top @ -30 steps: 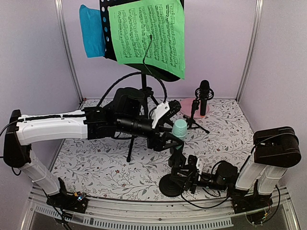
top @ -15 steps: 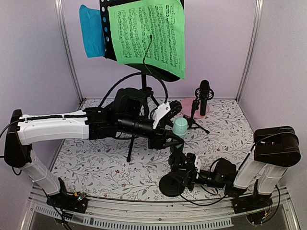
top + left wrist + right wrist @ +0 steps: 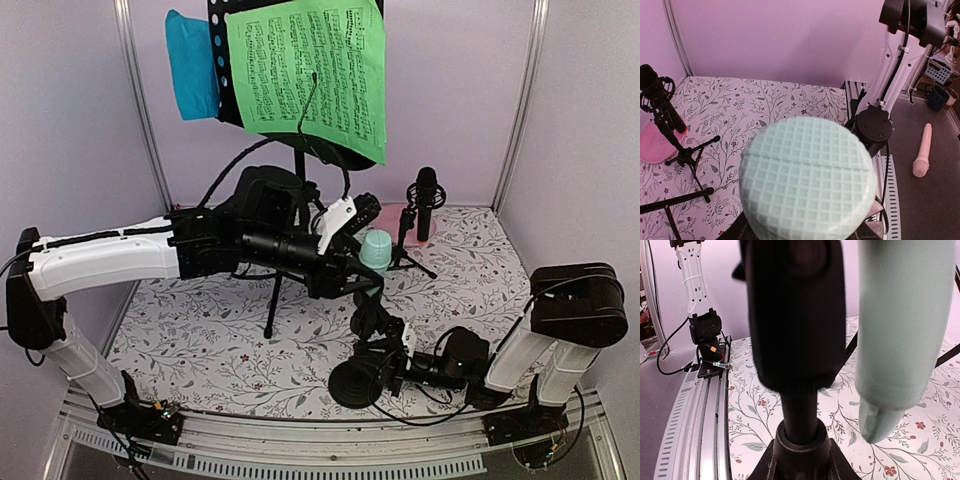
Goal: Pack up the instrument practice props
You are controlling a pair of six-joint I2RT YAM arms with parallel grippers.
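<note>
Noted mint-green microphone (image 3: pixel 377 248) higher than a second ago: lifted out of the cup of the near mic support (image 3: pixel 352 385). Now hanging just beside that cup in the right wrist view, lower end free. Held by left gripper (image 3: pixel 368 272), with jaws gripping its body below the head; narrowed onto it within the last second. Found right gripper (image 3: pixel 383 340) shifted in toward the support post and clamped on it low down, above the round base; open a second ago. Judged as: microphone separated from its stand, stand pinned to the desk (image 3: pixel 200 340) during the pull. One prop freed, none packed yet.

Elsewhere:
- Logged black microphone (image 3: pixel 426 190) upright in far mic support (image 3: pixel 405 250), beside round pink plate (image 3: pixel 395 218).
- Logged black perforated rack (image 3: pixel 222 60) on tripod legs (image 3: pixel 272 300) at the back, carrying green sheet (image 3: pixel 310 70) and blue sheet (image 3: pixel 192 65), neither gripper on them.

In the way:
- Left arm stretched across in front of the tripod legs.
- A leg of the far support reaching toward the lifted microphone, near but apart.
- Could not identify any packing container on the desk.
</note>
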